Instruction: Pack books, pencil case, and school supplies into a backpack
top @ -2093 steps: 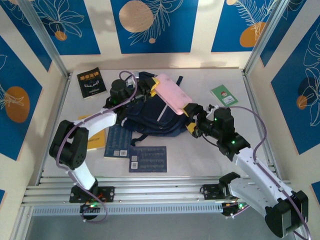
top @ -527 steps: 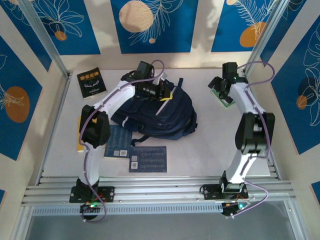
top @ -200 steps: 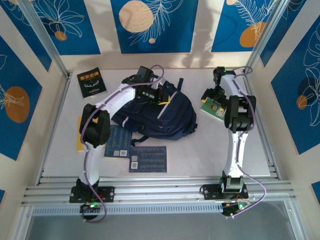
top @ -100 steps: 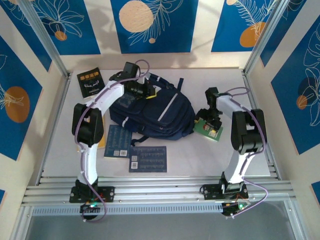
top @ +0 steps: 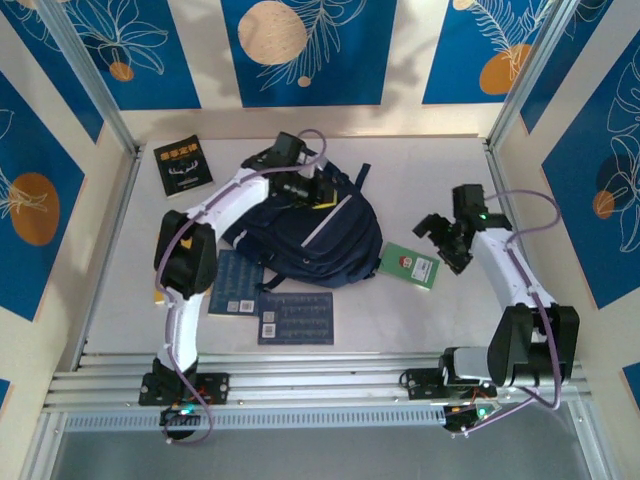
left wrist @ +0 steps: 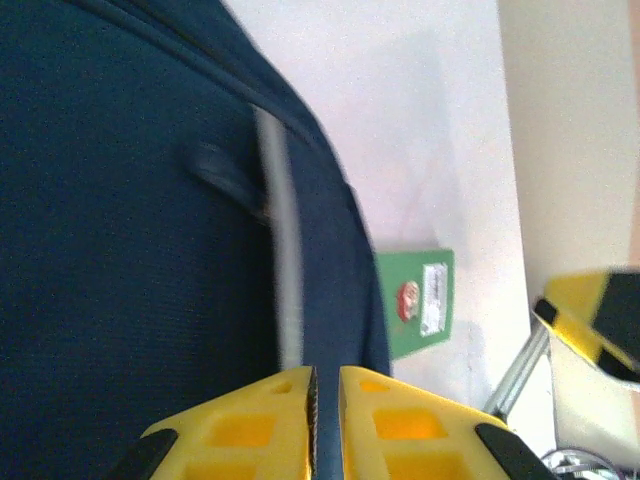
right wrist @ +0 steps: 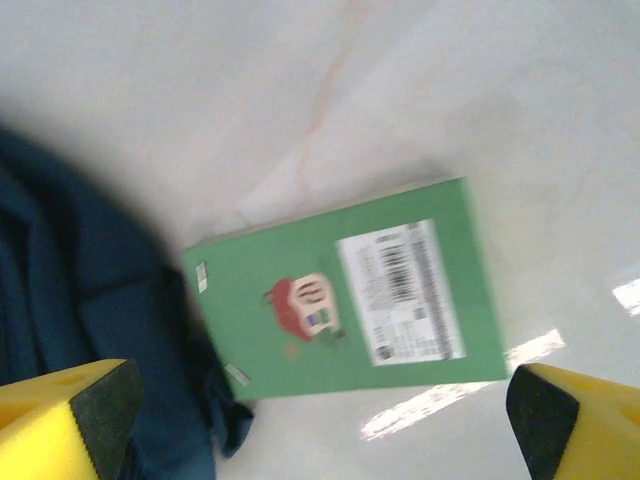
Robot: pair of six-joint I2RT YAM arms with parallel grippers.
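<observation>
Since half a second ago the right gripper (top: 443,243) has drawn back to the right, off the green booklet (top: 410,266), which now lies uncovered on the surface (top: 420,330). The left gripper (top: 318,195) has shifted right along the top of the backpack (top: 300,240), and the bag's pale stripe has swung with it.

Top view.
- Backpack mid-surface, slumped.
- Green booklet flat, its left end touching the bag's right bulge.
- Black book (top: 182,166) in the far left corner, well apart from the bag.
- One dark blue book (top: 237,283) against the bag's near edge, with a second dark blue book (top: 296,317) just beside it, nearer the arm bases.
- Left arm (top: 185,260) reaches over the bag's left side. It hides most of a yellow-orange book (top: 158,294), of which only a sliver shows.
- Right jaws spread wide with nothing between them, just beside the booklet's right end and not touching it.

Left wrist view.
- Navy cloth and the grey stripe run right up to the yellow fingers (left wrist: 250,430).
- Jaws clenched, pads all but meeting, with only a thin dark slit left.
- The fabric leads into that slit, so this reads as a pinch on the backpack's cloth.
- Green booklet lies past the bag's edge, with one yellow-and-black finger of the other gripper beyond it.

Right wrist view.
- Booklet flat and askew, barcode label up.
- Its lower left corner touches the navy fabric.
- A yellow fingertip sits at each bottom corner of the view: jaws released at full spread, grasping nothing, clear of the booklet.
</observation>
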